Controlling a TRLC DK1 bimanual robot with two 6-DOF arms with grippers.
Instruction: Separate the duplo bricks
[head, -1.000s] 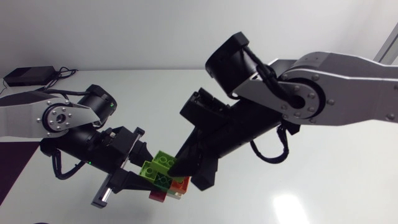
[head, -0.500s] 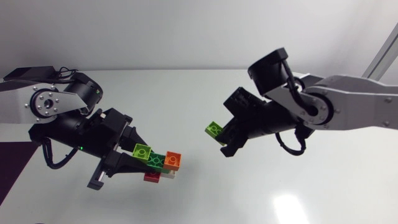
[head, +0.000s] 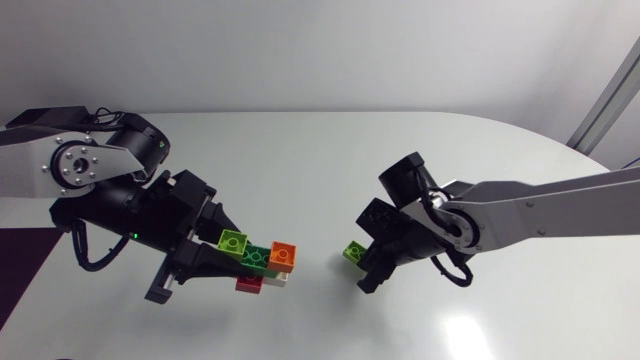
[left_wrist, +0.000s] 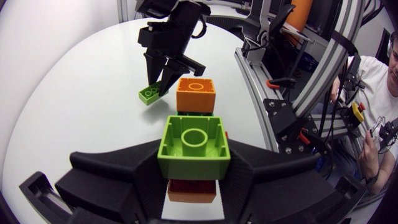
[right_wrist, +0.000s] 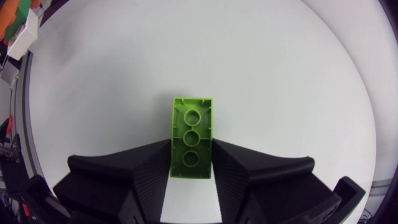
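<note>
The right gripper (right_wrist: 190, 148) clamps one lime brick (right_wrist: 191, 124) by its long sides, low over the table (head: 300, 160). It should probably settle the brick flat before letting go. Well apart, the left gripper (left_wrist: 193, 168) grips the stack (head: 262, 260) aloft. That makes one separated brick and one stack, with at least five bricks showing.

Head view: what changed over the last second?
The right gripper pulled the long lime-green plastic brick off the stack, swung away to the right, then lowered it close to the white table; it stays shut on it. The left gripper drew back slightly leftward and keeps holding the remaining stack of lime, dark green, orange, red and white bricks.
</note>
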